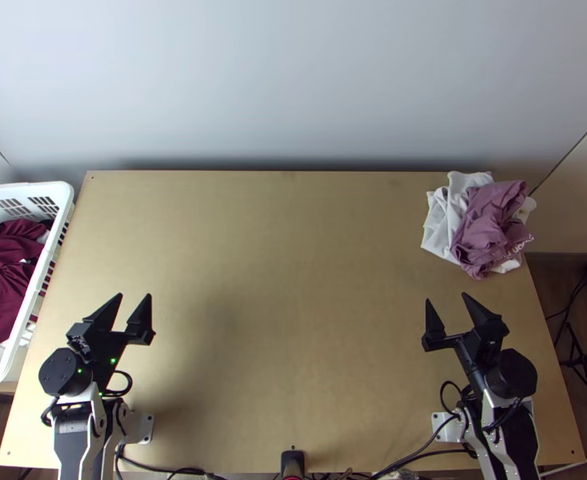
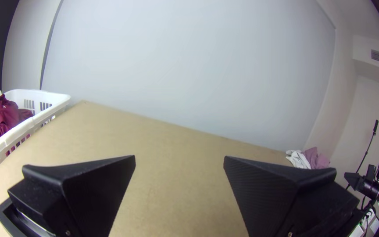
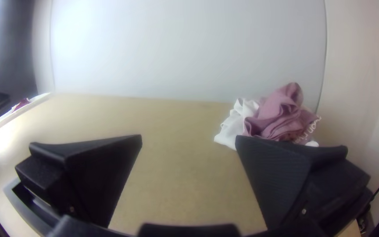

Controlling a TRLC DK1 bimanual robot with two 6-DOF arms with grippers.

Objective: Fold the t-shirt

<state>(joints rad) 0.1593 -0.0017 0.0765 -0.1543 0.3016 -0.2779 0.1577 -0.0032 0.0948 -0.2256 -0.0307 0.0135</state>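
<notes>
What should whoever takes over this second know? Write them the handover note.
Left gripper: open, holding nothing.
Right gripper: open, holding nothing.
Cloth: mauve cloth bunched on white cloth, table's far right corner; maroon cloth bunched in the basket at the left edge. Which is the t-shirt, I can't tell.
Done: no fold visible.
Left: likely pick out the t-shirt, spread it, fold it.

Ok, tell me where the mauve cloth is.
In the top view, the mauve cloth lies bunched on white cloth at the far right corner of the table.
</notes>
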